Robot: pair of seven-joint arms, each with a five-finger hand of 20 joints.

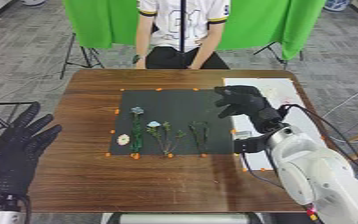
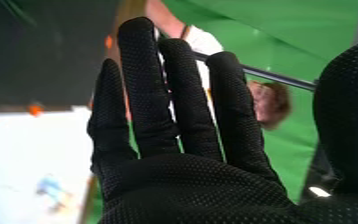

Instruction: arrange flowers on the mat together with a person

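Note:
My right hand is over the dark mat near its far right corner, open and holding nothing; in the right wrist view the right hand has straight, spread fingers. On the mat lie a blue flower on a long green stem, a pale blue flower with branching stems, and a green sprig to their right. A small oval white piece lies by the mat's near left corner. At the table's left side my left hand is open, away from the mat.
A white sheet with faint coloured patches runs along the right side of the brown table, partly under my right arm. Orange bits of tape dot the edges of mat and sheet. Cables hang by the right arm.

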